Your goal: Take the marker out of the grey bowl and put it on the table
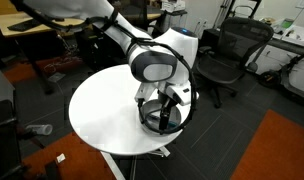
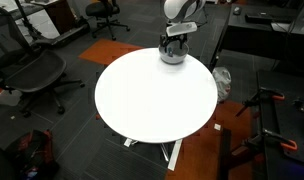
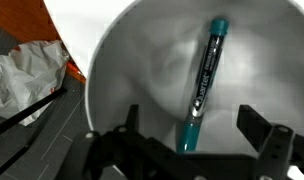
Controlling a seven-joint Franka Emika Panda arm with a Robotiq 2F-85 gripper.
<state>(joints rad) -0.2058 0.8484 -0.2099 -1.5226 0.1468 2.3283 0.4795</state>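
The marker, dark with teal ends, lies inside the grey bowl in the wrist view. My gripper is open, its two fingers down in the bowl on either side of the marker's near end, not closed on it. In both exterior views the gripper reaches down into the bowl, which sits near the edge of the round white table. The marker is hidden in the second of those views.
Black office chairs stand around the table. A wooden desk is at the back. A crumpled white bag lies on the floor beside the table. An orange carpet patch is nearby.
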